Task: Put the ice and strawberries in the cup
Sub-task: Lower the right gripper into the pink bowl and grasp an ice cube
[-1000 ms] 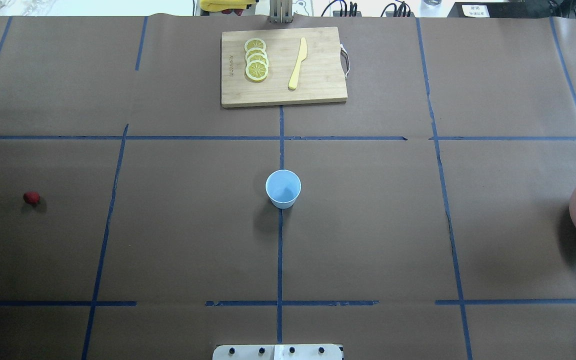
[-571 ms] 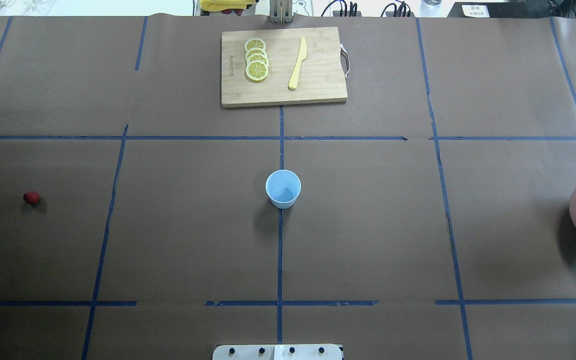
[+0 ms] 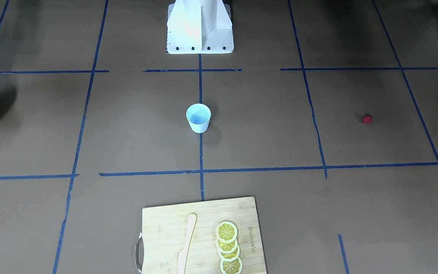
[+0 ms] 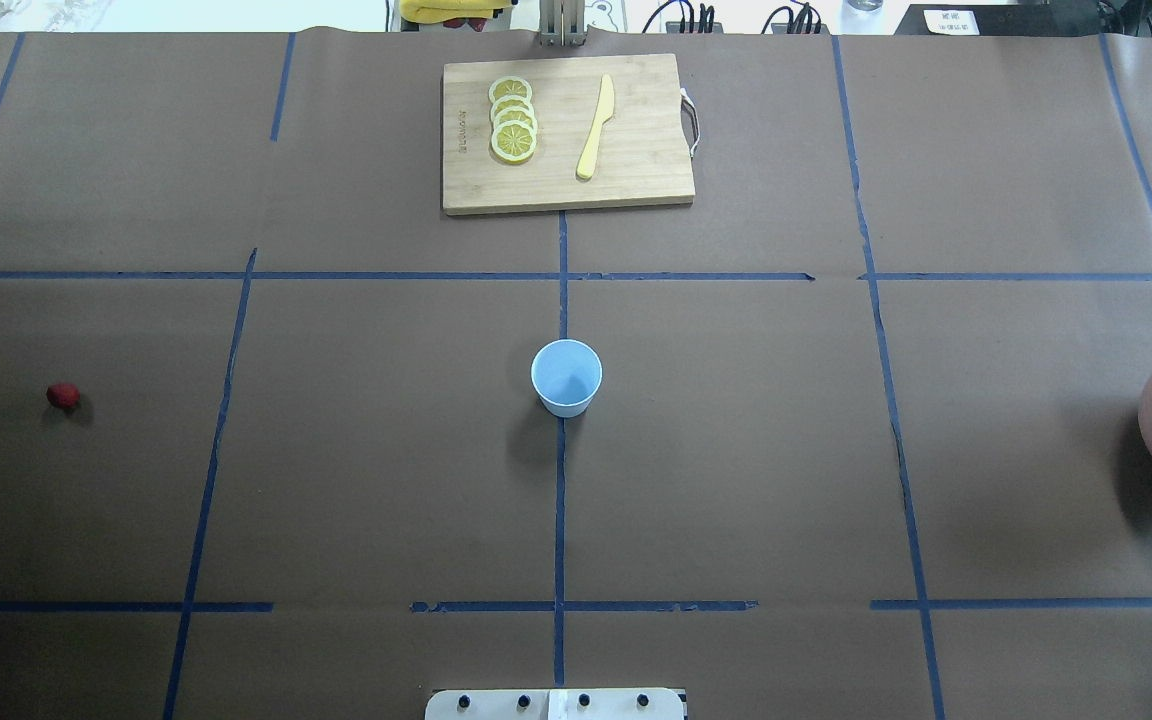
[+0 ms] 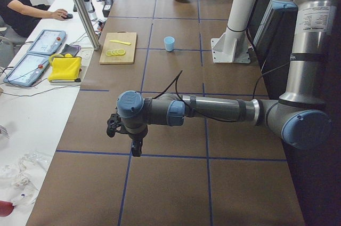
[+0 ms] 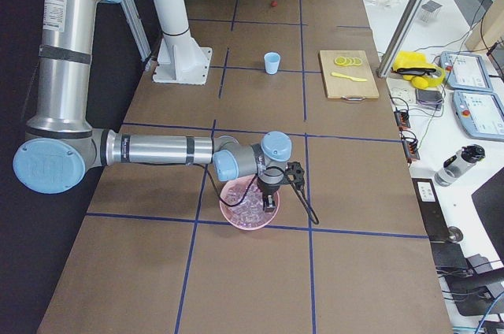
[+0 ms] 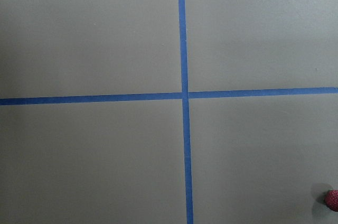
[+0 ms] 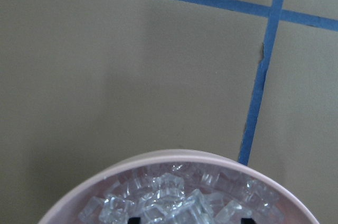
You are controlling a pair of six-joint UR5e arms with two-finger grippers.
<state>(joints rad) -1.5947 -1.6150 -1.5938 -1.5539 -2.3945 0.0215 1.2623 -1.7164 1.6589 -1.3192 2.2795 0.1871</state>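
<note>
the table [image 4: 736, 450] under me wears matt brown paper, crossed by smooth blue tape [image 4: 560, 500]. the cutting board [image 4: 636, 180] is pale grained wood, and the knife [image 4: 596, 125] on it looks matt. the cup [image 4: 567, 400] seems smooth plastic, the bowl [image 8: 179, 156] smooth matt pink. the ice [image 8: 169, 192] is clear and glassy. my left arm [image 5: 218, 107] is dull grey metal with blue plastic joint caps.

The left arm [image 5: 218, 109] is showing silver tubes, blue joint caps and a looping black cable; the left gripper [image 5: 136, 150] is looking all black. The right arm [image 6: 157, 149] is wearing matching colours. The white pedestal [image 3: 200, 26] is showing dark screws along its foot.
</note>
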